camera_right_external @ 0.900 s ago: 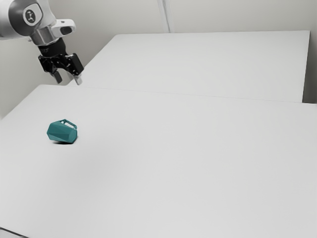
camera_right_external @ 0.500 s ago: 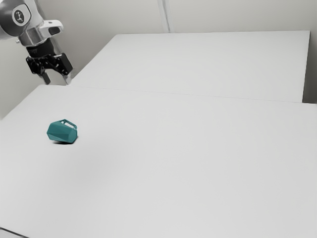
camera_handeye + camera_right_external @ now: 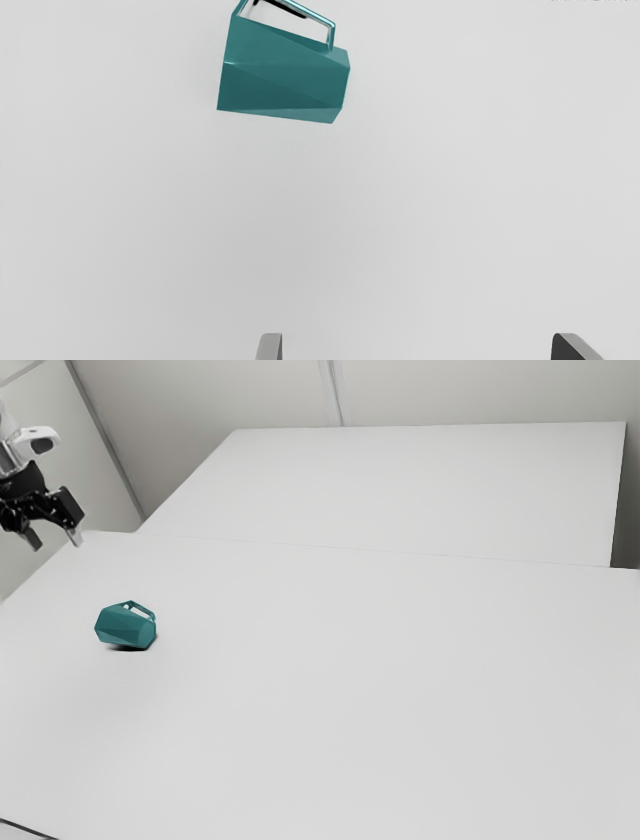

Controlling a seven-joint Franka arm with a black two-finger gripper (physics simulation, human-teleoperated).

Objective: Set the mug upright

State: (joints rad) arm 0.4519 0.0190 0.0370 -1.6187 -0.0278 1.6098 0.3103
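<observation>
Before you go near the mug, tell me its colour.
Teal, a dark blue-green; the mug shows it best in the wrist view.

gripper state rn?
Gripper: open, fingertips wide apart, holding nothing; hovering clear of the teal mug, which lies on its side.
</observation>
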